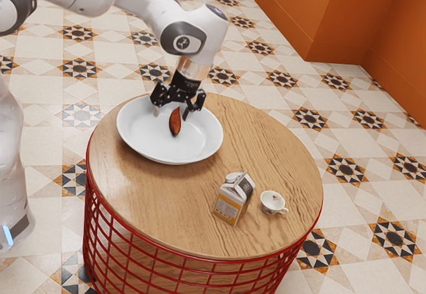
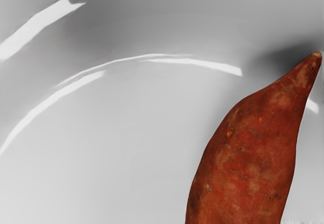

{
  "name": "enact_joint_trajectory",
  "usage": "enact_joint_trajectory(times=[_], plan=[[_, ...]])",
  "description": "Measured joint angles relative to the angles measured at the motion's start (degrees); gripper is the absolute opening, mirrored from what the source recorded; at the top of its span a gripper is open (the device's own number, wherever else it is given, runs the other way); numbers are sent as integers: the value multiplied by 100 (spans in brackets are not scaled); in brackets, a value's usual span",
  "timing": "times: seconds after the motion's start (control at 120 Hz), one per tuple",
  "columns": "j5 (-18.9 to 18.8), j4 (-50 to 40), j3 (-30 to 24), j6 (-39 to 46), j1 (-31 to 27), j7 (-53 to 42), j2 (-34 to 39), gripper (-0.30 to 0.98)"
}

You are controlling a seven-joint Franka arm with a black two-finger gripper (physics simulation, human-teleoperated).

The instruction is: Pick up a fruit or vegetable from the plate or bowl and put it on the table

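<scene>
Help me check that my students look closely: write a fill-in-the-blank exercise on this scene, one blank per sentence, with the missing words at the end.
1. The reddish sweet potato lies in a dish whose color is ____.
2. The gripper has its fingers apart and holds nothing, so it is ____.
3. The small cup with a handle stands beside a gable-topped ____.
4. The round tabletop under the dish is made of ____.

Missing words: white; open; carton; wood.
</scene>
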State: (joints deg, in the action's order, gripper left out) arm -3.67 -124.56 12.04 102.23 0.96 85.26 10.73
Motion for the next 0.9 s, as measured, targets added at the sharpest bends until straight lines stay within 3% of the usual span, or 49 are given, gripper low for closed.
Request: enact_joint_trajectory(times=[0.45,0.675,0.9], plan=[[68,-93,123,-10,-3,-298,31,68],[74,-141,136,29,0,-382,7,38],[76,-236,189,126,-2,-444,5,26]])
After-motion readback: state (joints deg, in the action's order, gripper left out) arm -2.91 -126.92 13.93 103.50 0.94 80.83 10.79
